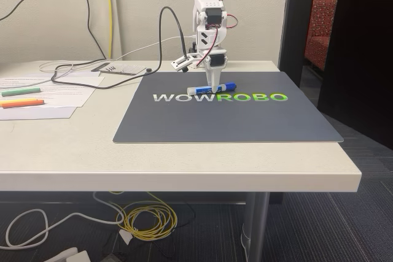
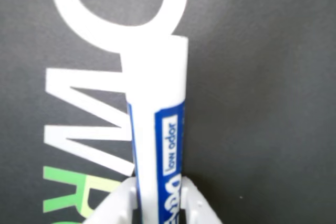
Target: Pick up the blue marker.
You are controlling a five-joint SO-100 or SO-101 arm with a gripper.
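Note:
The blue marker lies flat on the dark mat, just above the printed WOWROBO lettering, its blue cap pointing right in the fixed view. My gripper points straight down onto the marker's middle. In the wrist view the marker shows its white barrel and blue label, running up from the bottom edge. My gripper has one white finger pressed against each side of the barrel, so it is shut on the marker. The marker still looks level with the mat.
A green marker and an orange marker rest on papers at the table's left. Black cables trail across the back left. The arm's base stands at the mat's far edge. The table's front edge is close.

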